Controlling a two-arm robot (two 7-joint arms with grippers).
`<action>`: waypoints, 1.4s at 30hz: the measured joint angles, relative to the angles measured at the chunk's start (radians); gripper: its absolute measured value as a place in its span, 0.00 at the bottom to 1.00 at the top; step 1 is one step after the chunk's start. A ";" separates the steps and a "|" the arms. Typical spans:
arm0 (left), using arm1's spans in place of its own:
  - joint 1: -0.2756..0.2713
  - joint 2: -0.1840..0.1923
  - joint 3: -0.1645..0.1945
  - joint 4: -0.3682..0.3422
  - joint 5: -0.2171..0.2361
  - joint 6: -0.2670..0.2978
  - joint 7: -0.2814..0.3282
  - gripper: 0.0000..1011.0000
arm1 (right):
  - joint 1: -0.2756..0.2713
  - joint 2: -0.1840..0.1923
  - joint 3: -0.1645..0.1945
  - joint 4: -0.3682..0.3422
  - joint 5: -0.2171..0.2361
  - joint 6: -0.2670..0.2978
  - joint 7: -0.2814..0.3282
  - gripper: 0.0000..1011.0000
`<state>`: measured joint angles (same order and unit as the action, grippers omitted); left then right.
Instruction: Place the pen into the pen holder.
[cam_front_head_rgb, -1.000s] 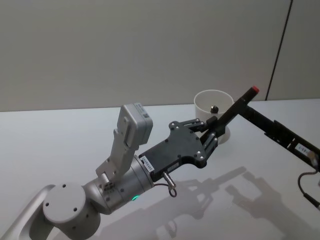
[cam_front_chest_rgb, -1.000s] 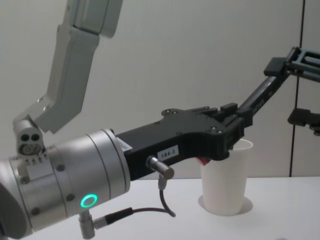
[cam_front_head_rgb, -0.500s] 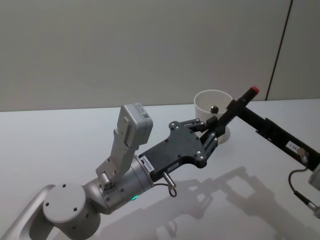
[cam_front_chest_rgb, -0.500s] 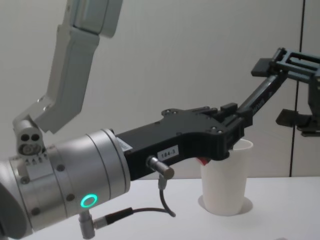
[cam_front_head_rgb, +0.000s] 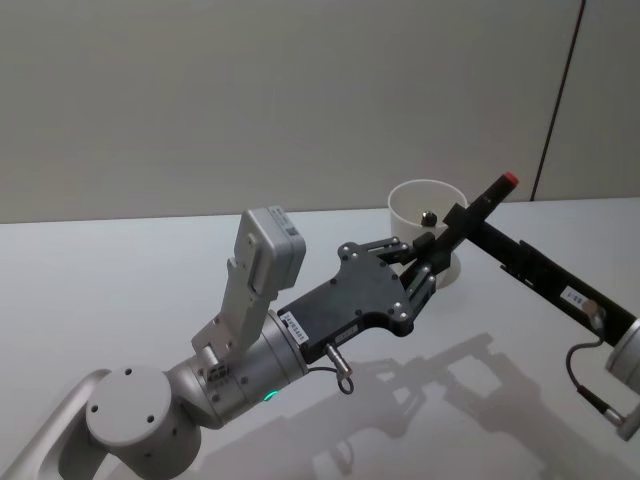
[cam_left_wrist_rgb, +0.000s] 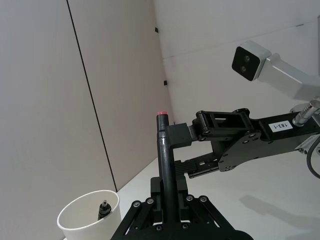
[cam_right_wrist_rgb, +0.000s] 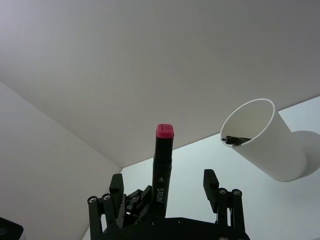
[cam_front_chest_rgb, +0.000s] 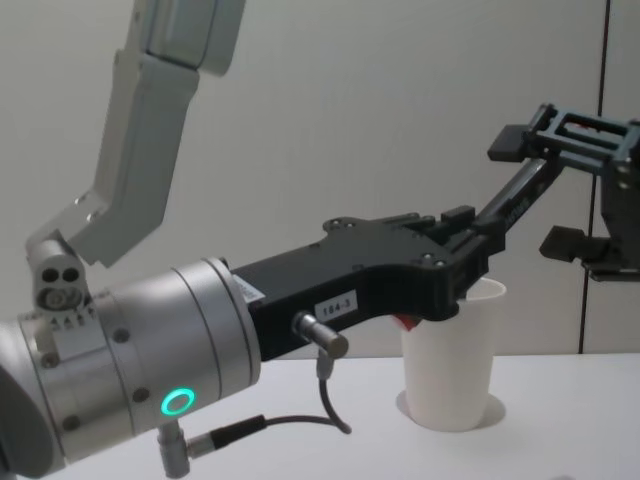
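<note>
My left gripper (cam_front_head_rgb: 425, 262) (cam_front_chest_rgb: 470, 238) (cam_left_wrist_rgb: 167, 212) is shut on the lower end of the pen (cam_front_head_rgb: 482, 207) (cam_front_chest_rgb: 518, 195) (cam_left_wrist_rgb: 165, 160) (cam_right_wrist_rgb: 162, 167), a black marker with a red cap. It holds the marker tilted up beside the pen holder (cam_front_head_rgb: 425, 198) (cam_front_chest_rgb: 450, 365) (cam_left_wrist_rgb: 87, 217) (cam_right_wrist_rgb: 262, 137), a white paper cup standing on the table. My right gripper (cam_front_head_rgb: 468, 225) (cam_front_chest_rgb: 535, 190) (cam_right_wrist_rgb: 164, 192) is open. Its fingers (cam_right_wrist_rgb: 210, 184) stand on either side of the marker's upper part, apart from it. A small dark item (cam_left_wrist_rgb: 103, 207) lies inside the cup.
The white table (cam_front_head_rgb: 120, 290) stretches to the left of the cup and toward me. A plain wall (cam_front_head_rgb: 250, 90) rises behind it. My left arm's silver forearm (cam_front_head_rgb: 240, 360) crosses the near left of the table.
My right gripper has moved in toward the marker, so its open fingers now flank the upper part. The left gripper and the marker have stayed still.
</note>
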<state>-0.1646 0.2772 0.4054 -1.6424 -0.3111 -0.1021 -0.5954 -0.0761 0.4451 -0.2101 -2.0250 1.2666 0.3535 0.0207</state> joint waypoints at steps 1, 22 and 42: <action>0.000 0.000 0.000 0.000 0.000 0.000 0.000 0.17 | 0.000 0.000 -0.001 0.000 0.000 -0.002 -0.002 0.99; 0.000 0.000 0.000 0.000 0.000 0.000 0.000 0.17 | 0.024 -0.039 -0.042 0.020 -0.016 -0.046 -0.050 0.99; 0.000 0.000 0.000 0.000 0.000 0.000 0.000 0.17 | 0.035 -0.038 -0.061 0.021 -0.008 -0.065 -0.070 0.99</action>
<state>-0.1646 0.2772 0.4054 -1.6424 -0.3111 -0.1021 -0.5955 -0.0413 0.4071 -0.2709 -2.0045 1.2590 0.2889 -0.0493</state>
